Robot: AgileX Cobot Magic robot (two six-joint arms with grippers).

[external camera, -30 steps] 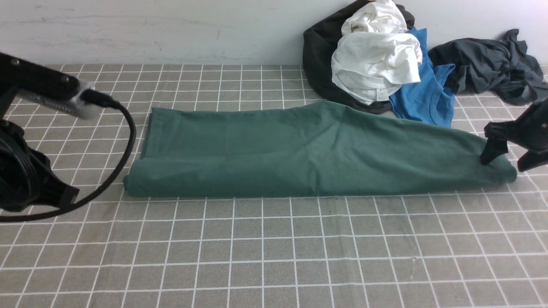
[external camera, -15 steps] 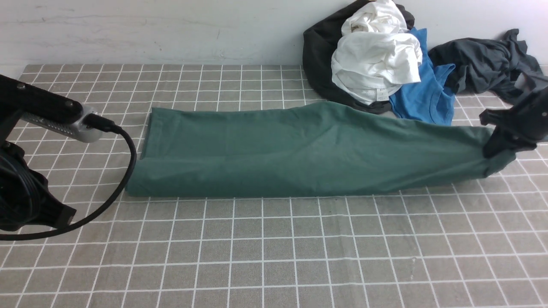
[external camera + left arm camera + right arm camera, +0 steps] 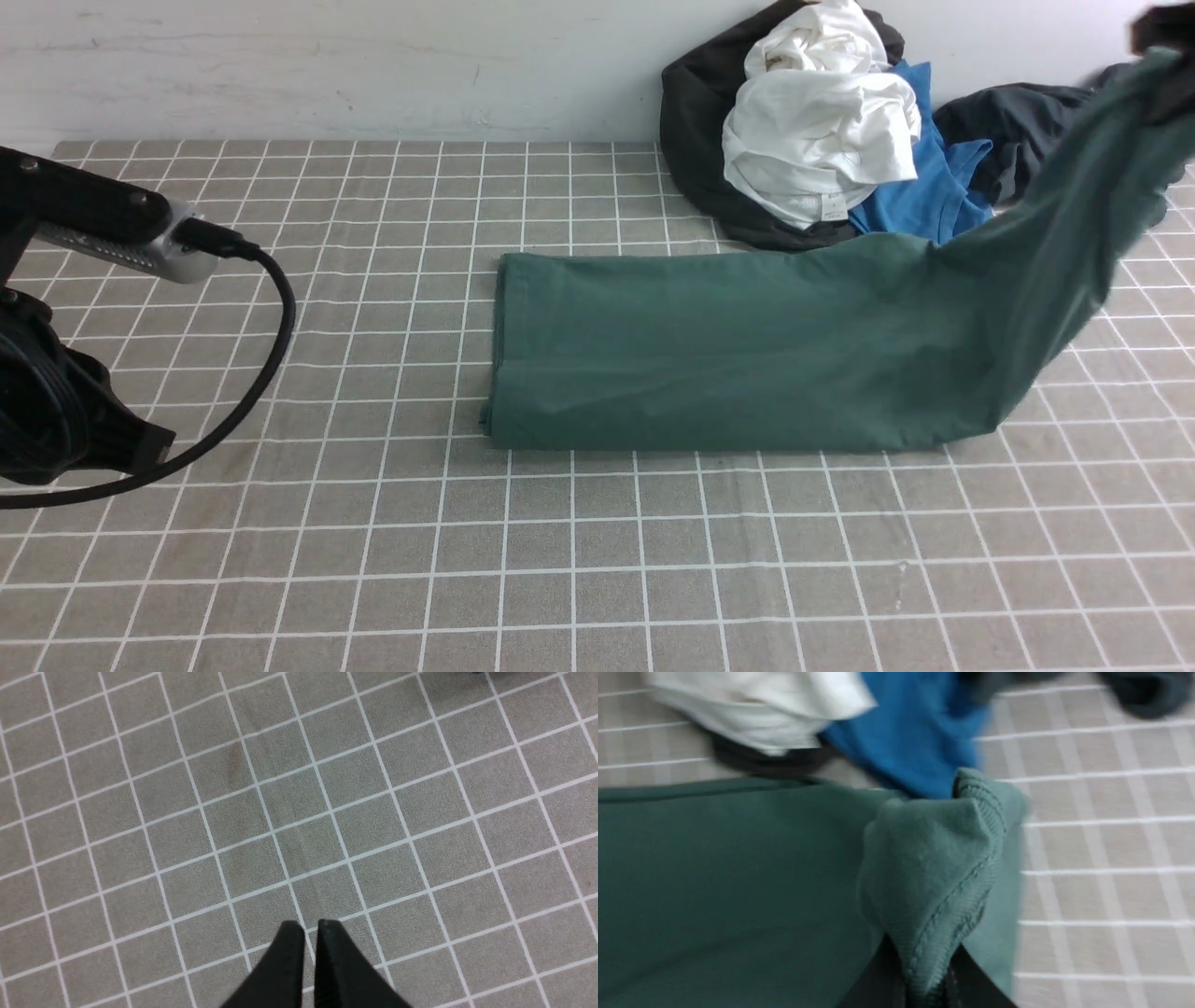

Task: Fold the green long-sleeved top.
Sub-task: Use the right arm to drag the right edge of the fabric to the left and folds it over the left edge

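Observation:
The green long-sleeved top [image 3: 747,355] lies folded into a long band across the middle of the table. Its right end rises off the cloth towards the upper right. My right gripper [image 3: 1167,56] is at the frame's top right edge, shut on that raised end. In the right wrist view the gripper [image 3: 924,975] pinches a ribbed edge of the top [image 3: 934,872]. My left gripper [image 3: 310,926] is shut and empty over bare checked cloth, well to the left of the top. My left arm [image 3: 65,392] shows at the far left.
A heap of clothes lies at the back right by the wall: a white garment [image 3: 822,121], a black one [image 3: 695,140], a bright blue T-shirt [image 3: 920,210] and a dark grey-black garment [image 3: 1036,121]. A grey checked cloth [image 3: 597,560] covers the table.
My right gripper closed on the top's right end and lifted it up and back. The whole top slid to the right; its left end moved several squares. The left arm barely moved.

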